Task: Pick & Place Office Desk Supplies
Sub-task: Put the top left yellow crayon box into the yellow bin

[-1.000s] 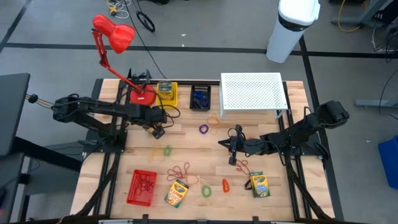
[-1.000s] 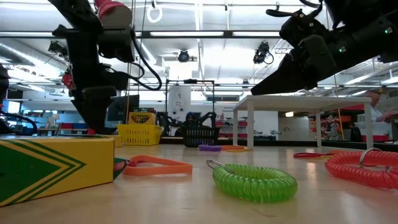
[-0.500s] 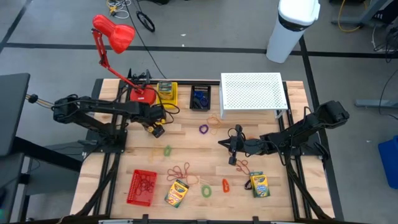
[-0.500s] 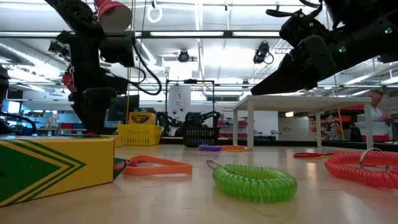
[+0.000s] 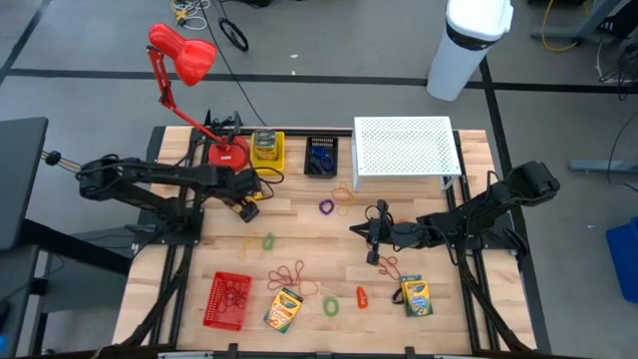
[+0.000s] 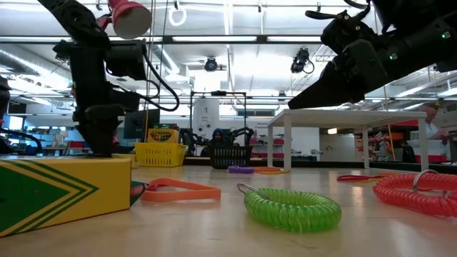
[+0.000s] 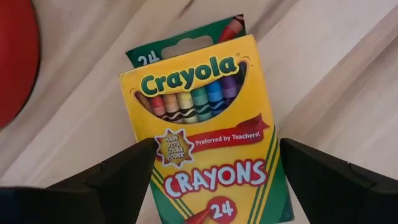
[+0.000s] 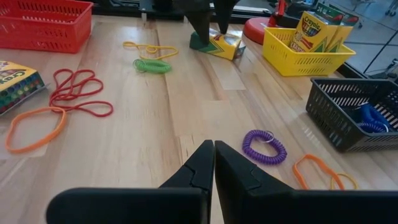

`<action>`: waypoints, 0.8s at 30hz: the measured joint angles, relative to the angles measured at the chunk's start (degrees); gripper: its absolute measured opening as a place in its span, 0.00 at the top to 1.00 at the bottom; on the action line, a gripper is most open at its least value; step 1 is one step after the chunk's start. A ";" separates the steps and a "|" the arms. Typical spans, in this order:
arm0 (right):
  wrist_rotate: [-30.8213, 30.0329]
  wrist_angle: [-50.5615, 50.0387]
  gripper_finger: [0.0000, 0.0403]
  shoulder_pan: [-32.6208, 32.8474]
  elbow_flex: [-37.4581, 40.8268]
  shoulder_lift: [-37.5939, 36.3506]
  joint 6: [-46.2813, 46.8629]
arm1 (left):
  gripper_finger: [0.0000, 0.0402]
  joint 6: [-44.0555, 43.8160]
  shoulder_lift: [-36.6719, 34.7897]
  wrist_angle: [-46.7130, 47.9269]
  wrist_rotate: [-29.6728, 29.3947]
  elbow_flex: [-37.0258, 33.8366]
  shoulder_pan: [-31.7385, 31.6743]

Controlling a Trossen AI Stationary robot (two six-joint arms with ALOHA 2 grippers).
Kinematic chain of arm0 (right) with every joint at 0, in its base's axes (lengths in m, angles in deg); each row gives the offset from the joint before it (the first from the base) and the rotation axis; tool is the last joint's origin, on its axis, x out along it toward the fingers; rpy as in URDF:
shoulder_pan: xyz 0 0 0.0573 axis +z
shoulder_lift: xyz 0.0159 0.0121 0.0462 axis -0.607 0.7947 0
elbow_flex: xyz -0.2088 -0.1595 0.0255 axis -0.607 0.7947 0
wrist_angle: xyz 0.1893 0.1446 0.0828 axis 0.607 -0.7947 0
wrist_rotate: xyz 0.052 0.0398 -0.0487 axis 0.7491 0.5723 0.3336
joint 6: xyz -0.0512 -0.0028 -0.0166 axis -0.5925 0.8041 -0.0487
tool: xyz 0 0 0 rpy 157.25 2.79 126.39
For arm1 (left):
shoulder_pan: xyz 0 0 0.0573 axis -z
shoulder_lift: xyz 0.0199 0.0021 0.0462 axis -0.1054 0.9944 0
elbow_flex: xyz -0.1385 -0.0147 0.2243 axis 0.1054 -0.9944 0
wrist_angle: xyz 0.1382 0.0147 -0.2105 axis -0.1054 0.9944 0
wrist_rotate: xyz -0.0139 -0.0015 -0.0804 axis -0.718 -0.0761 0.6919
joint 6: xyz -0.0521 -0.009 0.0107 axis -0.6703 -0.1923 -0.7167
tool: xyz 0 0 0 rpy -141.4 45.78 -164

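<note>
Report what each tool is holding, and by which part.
The left tool straddles a crayon box at its lower sides; a firm hold cannot be told. The right tool is shut, holding nothing.

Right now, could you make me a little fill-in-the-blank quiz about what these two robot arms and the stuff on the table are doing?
1. The left gripper straddles a box of ____ lying on the table.
2. The right gripper has its fingers ____ and holds nothing.
3. The yellow basket beside the lamp base holds another ____ box.
4. The coiled loop nearest the right gripper is ____ in colour.

Missing words: crayons; shut; crayon; purple
</note>
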 joint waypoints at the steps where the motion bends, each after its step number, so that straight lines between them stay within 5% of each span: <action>1: 0.00 0.00 0.94 -0.01 0.01 0.00 0.00 | 0.13 -0.10 -0.66 1.25 0.14 0.40 -0.02; 13: 0.00 0.01 0.94 0.01 0.00 0.00 0.00 | 0.12 -1.37 -2.98 4.45 2.42 1.76 -0.03; 24: 0.02 0.00 0.94 0.00 0.01 0.00 0.00 | 0.01 -2.23 -1.26 5.75 -1.03 1.78 -0.03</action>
